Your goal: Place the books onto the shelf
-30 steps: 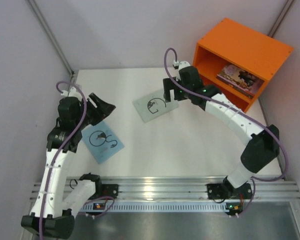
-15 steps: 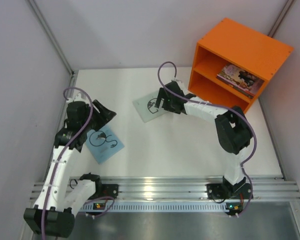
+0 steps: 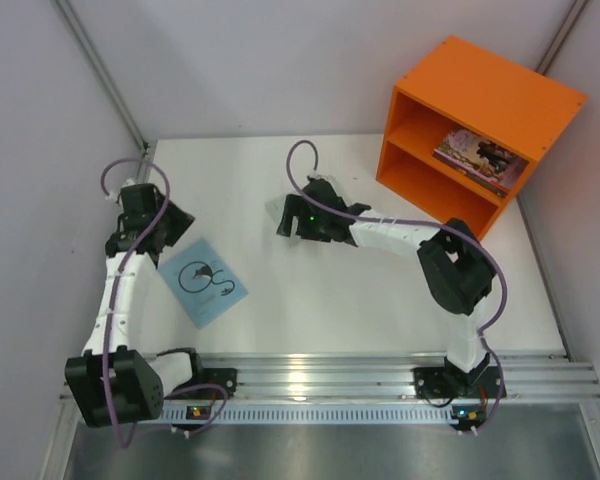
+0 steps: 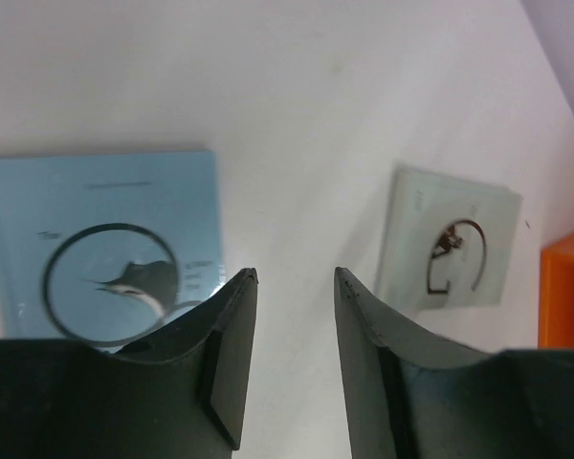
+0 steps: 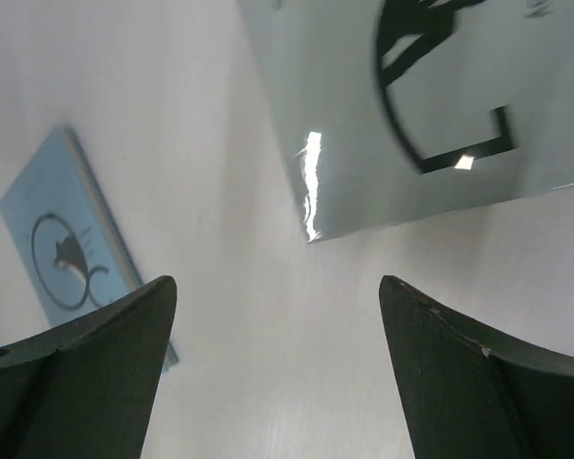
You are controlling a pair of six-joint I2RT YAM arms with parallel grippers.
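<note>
Pulled left jaws back, narrowed but apart on nothing, leaving light blue book (image 4: pixel 124 191) on worktop (image 4: pixel 297 115) close to them, no pickup yet. Swung right jaws down and leftward, wide apart on nothing, pale green book (image 5: pixel 430 105) just ahead of the tips: likely lining up a grab, orange shelf (image 3: pixel 485 95) well behind them. Can barely see pale green book from above under right wrist (image 3: pixel 315 215); cannot count illustrated books (image 3: pixel 480 155) in shelf's upper compartment.
</note>
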